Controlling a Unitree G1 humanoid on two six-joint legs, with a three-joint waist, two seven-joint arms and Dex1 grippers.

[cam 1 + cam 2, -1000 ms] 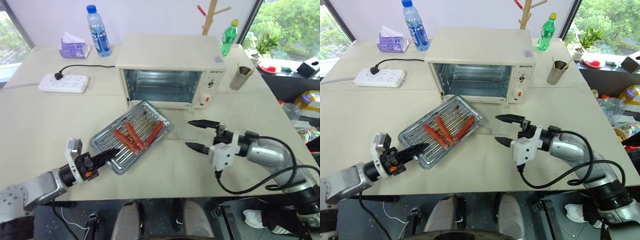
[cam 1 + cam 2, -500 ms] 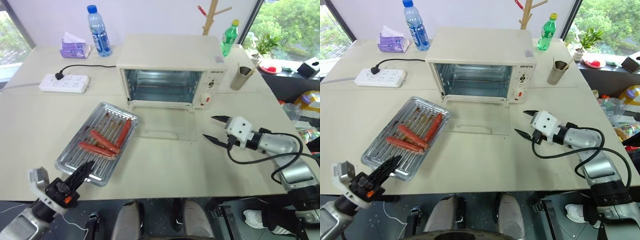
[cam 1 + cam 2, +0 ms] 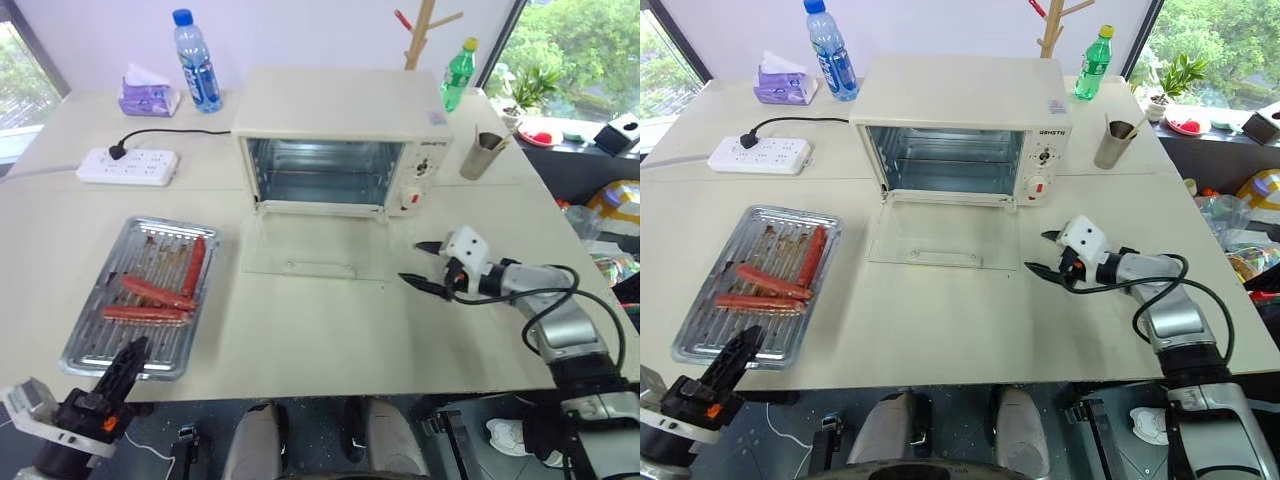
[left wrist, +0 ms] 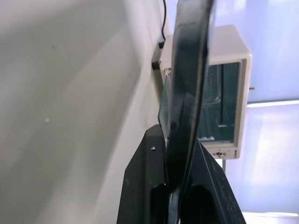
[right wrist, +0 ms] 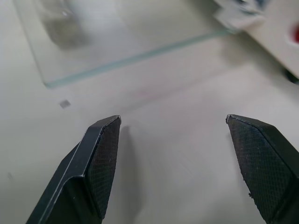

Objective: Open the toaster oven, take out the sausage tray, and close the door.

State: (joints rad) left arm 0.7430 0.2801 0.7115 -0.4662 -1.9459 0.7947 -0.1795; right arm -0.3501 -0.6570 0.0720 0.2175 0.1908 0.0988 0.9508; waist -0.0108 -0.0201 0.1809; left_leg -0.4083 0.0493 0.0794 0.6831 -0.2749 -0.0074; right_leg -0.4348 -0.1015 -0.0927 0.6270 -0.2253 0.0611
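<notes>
The cream-white toaster oven (image 3: 340, 140) stands at the back middle of the table, its inside empty. Its glass door (image 3: 310, 245) lies open flat on the table, bar handle (image 3: 320, 266) at the near edge. The silver sausage tray (image 3: 140, 295) with three reddish sausages is held in the air over the front left of the table. My left gripper (image 3: 133, 352) is shut on the tray's near rim (image 4: 187, 84), which runs between its fingers (image 4: 145, 177). My right gripper (image 3: 410, 262) hangs open, holding nothing, low over the table just right of the door, pointing at the glass edge (image 5: 117, 42).
At the back left are a water bottle (image 3: 196, 62), a tissue pack (image 3: 148, 95) and a plugged-in power strip (image 3: 128, 166). A green bottle (image 3: 458, 75) and a metal cup (image 3: 481, 152) stand right of the oven. The tray's near end reaches the table's front edge.
My left gripper has carried the tray from in front of the oven to the front left, turning it lengthwise. My right gripper has rolled, sunk and shifted slightly right, still open.
</notes>
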